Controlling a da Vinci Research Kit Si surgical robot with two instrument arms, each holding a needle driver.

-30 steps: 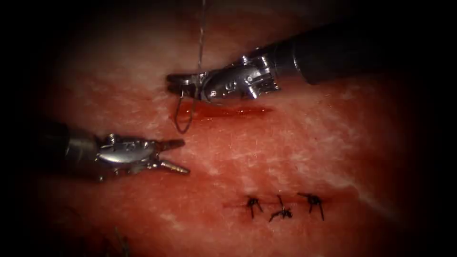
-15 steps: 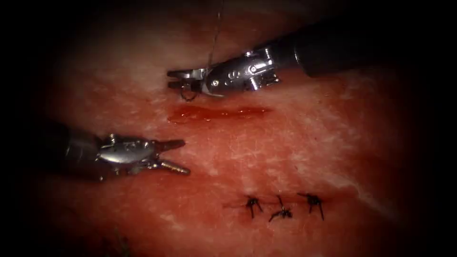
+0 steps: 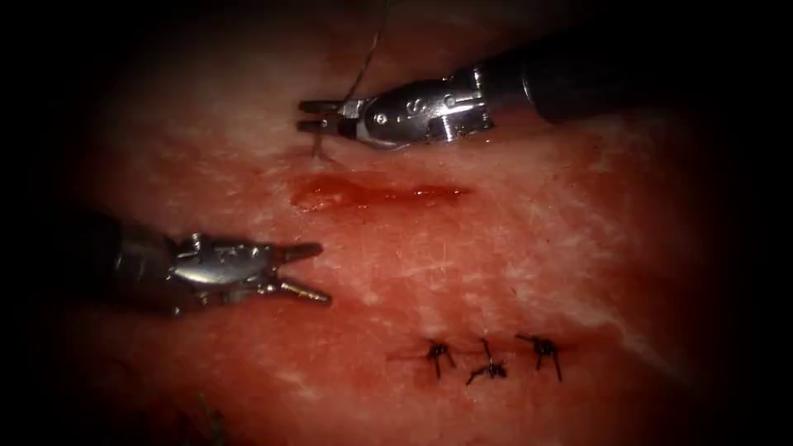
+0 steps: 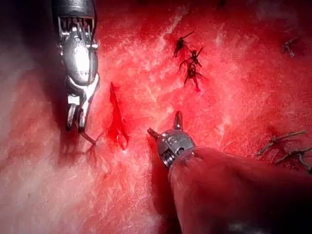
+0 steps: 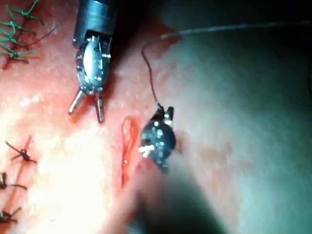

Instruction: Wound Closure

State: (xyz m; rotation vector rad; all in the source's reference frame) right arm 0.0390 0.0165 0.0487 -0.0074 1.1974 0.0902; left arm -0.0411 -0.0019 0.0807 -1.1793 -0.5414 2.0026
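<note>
Right silver hand (image 3: 310, 117): clamped on thin curved steel needle (image 3: 317, 145), above open red cut (image 3: 376, 195). Left silver hand (image 3: 310, 271): spread, empty.

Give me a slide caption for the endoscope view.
Right tool grips the needle above the open cut; left tool open, empty.

3 tied stitches (image 3: 491, 357) below cut; cut thread ends (image 4: 287, 146).

Your left claw (image 3: 301, 270) has open tissue (image 3: 529, 248) rightward; right claw (image 3: 318, 117) and thread (image 3: 368, 62) crowd cut's (image 3: 380, 195) far side.
</note>
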